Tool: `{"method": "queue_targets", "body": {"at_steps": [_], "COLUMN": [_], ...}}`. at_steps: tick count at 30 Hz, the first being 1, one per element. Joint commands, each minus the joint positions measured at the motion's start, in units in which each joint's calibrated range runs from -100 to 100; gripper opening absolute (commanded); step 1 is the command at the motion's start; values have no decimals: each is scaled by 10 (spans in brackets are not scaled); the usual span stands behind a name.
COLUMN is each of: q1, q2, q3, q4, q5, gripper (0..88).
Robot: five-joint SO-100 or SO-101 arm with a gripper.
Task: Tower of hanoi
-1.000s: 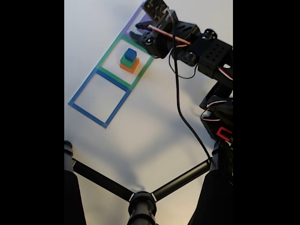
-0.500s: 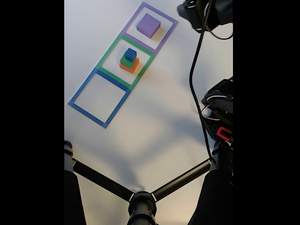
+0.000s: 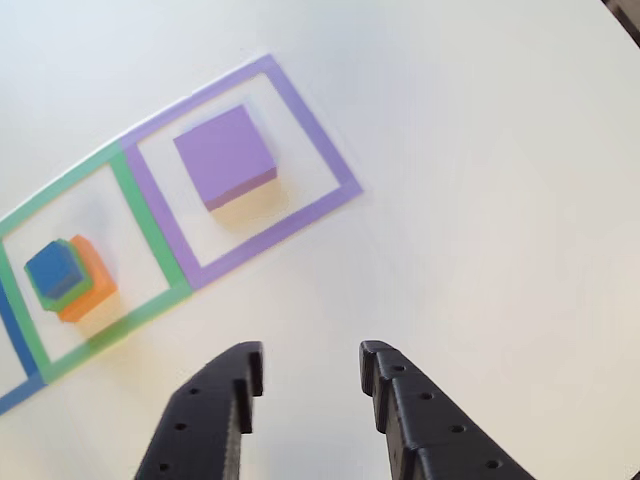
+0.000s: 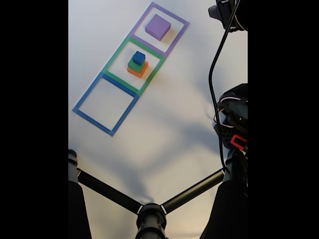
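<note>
Now that drawn back from the purple tape outline (image 3: pixel 335 160), hovering with the fingers (image 3: pixel 395 400) of the gripper (image 3: pixel 311 368) spread apart and gripping nothing, above bare counter (image 3: pixel 480 200) just on the near side of that outline in the other view.

Hung right over the outline a second ago, hiding its inside. Had cleared it by half a second ago. Since then, pulled further off toward the top right corner of the fixed view.

Left behind: the purple block (image 3: pixel 224 155) (image 4: pixel 158 26), lying flat on the counter roughly in the middle of the purple tape outline, apart from the tape on every side.

Nothing disturbed in the green tape outline (image 3: pixel 150 240), which shares an edge with the purple one. Stacked inside it: orange block (image 3: pixel 95 285) at the bottom, green block (image 3: pixel 70 293) on that, blue cube (image 3: pixel 53 268) on top, each a little askew. Same spot as in the earlier fixed pictures.

One square further from the purple tape outline, the blue tape outline (image 4: pixel 105 103), with only counter inside.

Reads as the blue cube just delivered and let go, so the three-piece stack looks settled for now. Still to shift, by this judgement: the purple block, then the three-piece stack, one piece at a time, never larger on smaller. Probably the purple block first, into the blue tape outline. Calls for reaching into the purple tape outline and closing on the purple block alone, without nudging the stack in the neighbouring square.
</note>
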Motion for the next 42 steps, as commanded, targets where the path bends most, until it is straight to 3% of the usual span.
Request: {"method": "queue_targets", "body": {"at_steps": [1, 3, 6, 13, 24, 32, 42], "q1": [45, 57, 61, 52, 15, -11, -24], "q2": [-21, -34, -42, -18, 132, 268, 400], "q3": [95, 162, 260, 525, 671, 690, 692], "q4": [-96, -160, -271, -642, -1012, -1194, -1342], "q5": [0, 0, 0, 0, 0, 0, 0], "gripper": [224, 280, 282, 369, 435, 455, 470]}}
